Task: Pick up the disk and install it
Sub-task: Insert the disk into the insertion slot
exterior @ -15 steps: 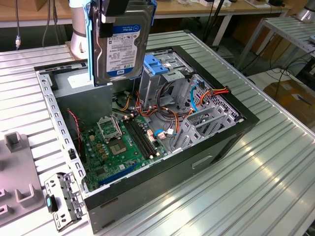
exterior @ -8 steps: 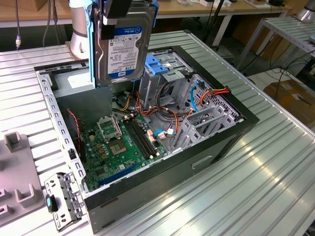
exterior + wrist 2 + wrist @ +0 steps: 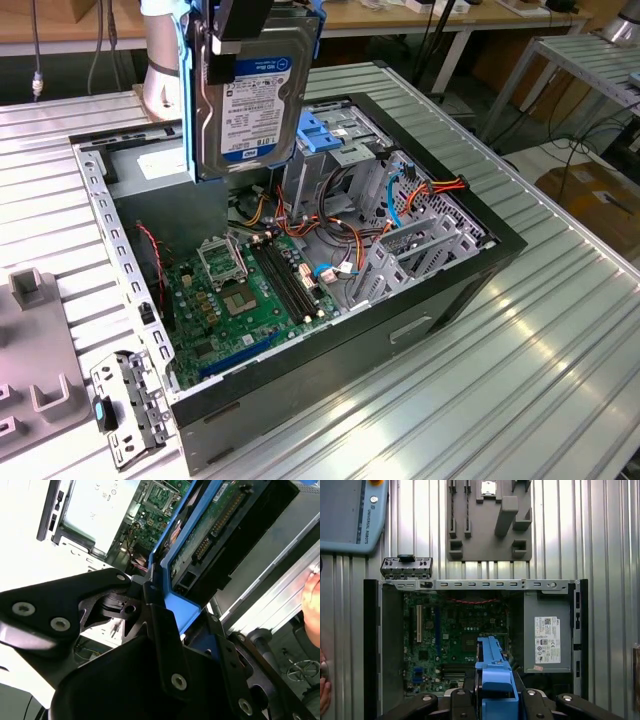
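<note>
The gripper (image 3: 495,692) is clenched on the blue rails of the disk (image 3: 250,100) and holds it upright in the air. In the exterior view the disk hangs at 12 o'clock from the motherboard (image 3: 235,300), above the open computer case (image 3: 300,400).

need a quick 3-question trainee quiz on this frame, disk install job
1. True or false: the disk lies flat inside the computer case.
2. The hand is shut on: A) the disk's blue carrier B) a fan C) a screwdriver.
3. Fill in: the loose metal bracket lies on the table at the exterior view's ___ of the case.
Key: 1 false, it hangs upright above the case; 2 A; 3 left.
</note>
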Action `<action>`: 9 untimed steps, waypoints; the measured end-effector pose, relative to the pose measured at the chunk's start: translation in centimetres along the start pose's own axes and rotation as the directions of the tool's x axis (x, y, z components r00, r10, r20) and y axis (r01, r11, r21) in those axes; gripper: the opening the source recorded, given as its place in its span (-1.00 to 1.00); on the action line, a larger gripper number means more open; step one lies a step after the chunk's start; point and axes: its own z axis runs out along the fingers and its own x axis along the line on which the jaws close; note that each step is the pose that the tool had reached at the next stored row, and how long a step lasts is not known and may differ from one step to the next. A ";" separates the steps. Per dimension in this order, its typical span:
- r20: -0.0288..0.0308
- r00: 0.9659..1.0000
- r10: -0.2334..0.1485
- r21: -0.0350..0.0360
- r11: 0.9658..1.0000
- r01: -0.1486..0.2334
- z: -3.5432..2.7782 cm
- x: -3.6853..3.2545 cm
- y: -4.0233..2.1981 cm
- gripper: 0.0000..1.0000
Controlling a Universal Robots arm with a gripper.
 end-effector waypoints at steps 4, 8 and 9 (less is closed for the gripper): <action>0.000 1.000 0.000 0.000 1.000 0.000 0.00 0.01 0.00 -0.25; 0.000 1.000 0.000 0.000 1.000 0.000 0.00 0.02 0.00 -0.25; 0.000 1.000 0.000 0.000 1.000 0.000 0.00 0.02 0.00 -0.25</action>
